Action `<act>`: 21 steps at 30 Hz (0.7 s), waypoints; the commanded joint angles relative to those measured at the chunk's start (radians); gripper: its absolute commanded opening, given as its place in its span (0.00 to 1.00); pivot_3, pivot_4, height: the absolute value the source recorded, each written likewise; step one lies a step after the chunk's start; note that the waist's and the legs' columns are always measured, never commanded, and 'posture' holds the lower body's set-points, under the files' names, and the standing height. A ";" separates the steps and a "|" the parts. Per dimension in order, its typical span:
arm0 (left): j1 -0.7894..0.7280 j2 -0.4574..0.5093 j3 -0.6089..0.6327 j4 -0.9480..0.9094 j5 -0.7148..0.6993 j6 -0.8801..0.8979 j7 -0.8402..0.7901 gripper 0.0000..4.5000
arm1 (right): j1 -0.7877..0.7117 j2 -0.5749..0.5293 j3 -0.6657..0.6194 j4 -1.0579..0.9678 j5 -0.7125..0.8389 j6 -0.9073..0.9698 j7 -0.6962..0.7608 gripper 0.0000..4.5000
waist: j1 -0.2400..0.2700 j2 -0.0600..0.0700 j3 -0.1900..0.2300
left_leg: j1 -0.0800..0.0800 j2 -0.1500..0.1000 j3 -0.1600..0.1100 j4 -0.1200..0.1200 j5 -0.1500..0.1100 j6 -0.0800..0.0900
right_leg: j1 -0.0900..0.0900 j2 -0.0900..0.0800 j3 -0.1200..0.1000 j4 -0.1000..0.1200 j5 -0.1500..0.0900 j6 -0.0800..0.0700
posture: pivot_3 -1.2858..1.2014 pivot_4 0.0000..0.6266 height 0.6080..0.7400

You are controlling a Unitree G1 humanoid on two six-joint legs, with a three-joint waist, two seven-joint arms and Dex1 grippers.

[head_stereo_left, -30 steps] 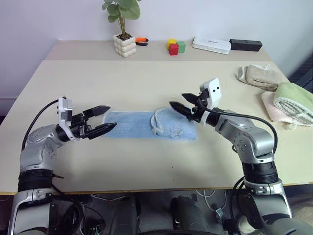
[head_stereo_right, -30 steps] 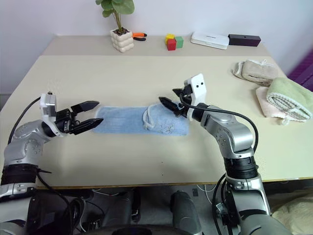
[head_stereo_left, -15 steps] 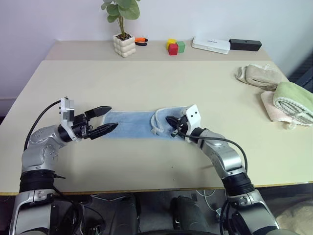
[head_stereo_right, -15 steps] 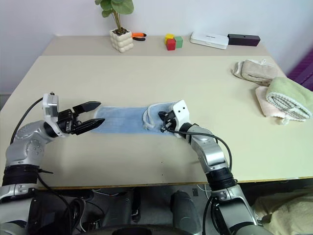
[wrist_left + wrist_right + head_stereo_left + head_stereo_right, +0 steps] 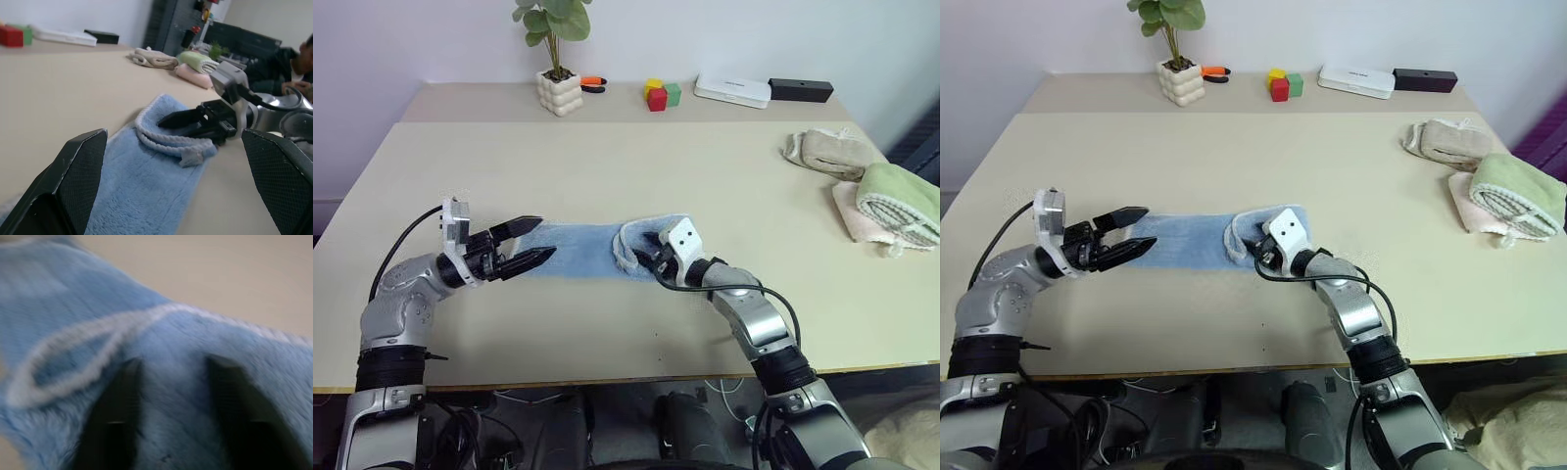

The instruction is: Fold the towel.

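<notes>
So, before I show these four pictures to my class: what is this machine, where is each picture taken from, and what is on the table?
It is a humanoid robot with two arms, each ending in a two-fingered black hand. Two pictures come from cameras in its head, looking down over the arms; the other two come from cameras on each wrist, looking along the fingers.

On the beige table lies a light blue towel. The left hand hovers open at one end. The right hand has its fingers apart, pushed into the bunched other end. Neither hand is gripping anything. Further back are a potted plant, coloured blocks and other rolled towels.
</notes>
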 commanded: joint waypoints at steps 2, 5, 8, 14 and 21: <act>0.011 0.011 0.091 -0.097 -0.108 0.174 0.171 1.00 | -0.057 -0.028 -0.056 -0.096 0.040 0.039 0.027 0.98 | 0.001 0.000 0.000 | 0.000 0.000 -0.001 0.000 0.000 0.000 | 0.000 0.000 0.000 0.000 0.000 0.000 | 0.52 0.24 0.96; 0.014 0.004 0.153 -0.143 -0.237 0.370 0.316 1.00 | -0.097 -0.033 -0.102 -0.116 0.075 0.074 0.029 0.98 | 0.001 0.000 0.000 | 0.000 0.000 -0.001 0.000 0.000 0.000 | 0.000 0.000 0.000 0.000 0.000 0.000 | 0.52 0.24 0.96; 0.025 -0.003 0.231 -0.202 -0.404 0.545 0.467 1.00 | -0.130 -0.054 -0.152 -0.125 0.099 0.111 0.024 0.98 | 0.003 0.000 0.000 | 0.000 0.000 -0.002 0.000 0.000 0.000 | 0.000 0.000 -0.001 0.000 0.000 0.000 | 0.52 0.24 0.96; 0.086 -0.016 0.323 -0.257 -0.851 0.741 0.927 1.00 | -0.125 -0.179 -0.193 -0.200 0.170 0.107 0.182 0.98 | 0.003 0.000 0.001 | 0.000 0.000 -0.003 0.000 0.000 0.000 | 0.001 -0.002 -0.001 0.000 0.000 0.000 | 0.52 0.24 0.96; 0.302 -0.057 0.307 -0.392 -0.985 0.643 1.139 1.00 | -0.060 -0.346 -0.259 -0.318 0.329 0.111 0.404 0.98 | 0.003 0.000 0.001 | 0.002 0.000 -0.005 -0.001 0.000 0.000 | 0.004 -0.003 -0.002 -0.002 0.000 0.000 | 0.52 0.24 0.96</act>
